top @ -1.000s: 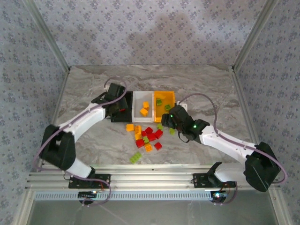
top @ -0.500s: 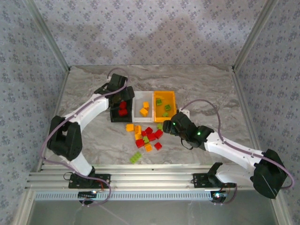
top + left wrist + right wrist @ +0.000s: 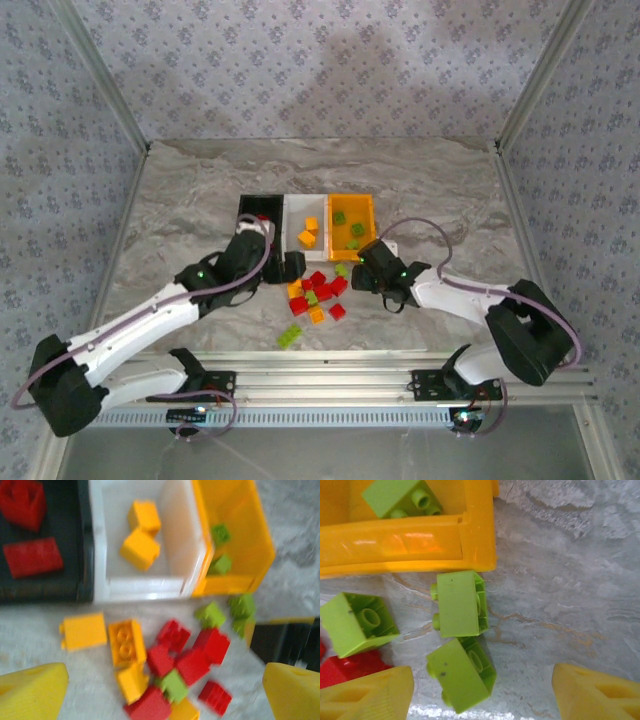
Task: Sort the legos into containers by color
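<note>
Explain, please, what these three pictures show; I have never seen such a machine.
Two robot arms are bolted to a marble-patterned table. One picture looks down from above; the other two come from cameras on the wrists. Three joined bins hold sorted bricks: red bricks in the black bin, orange bricks in the white bin, green bricks in the orange-yellow bin. Mixed loose bricks lie before them. The left gripper is open above that pile; the right gripper is open over a green brick on the table. Neither holds anything.
</note>
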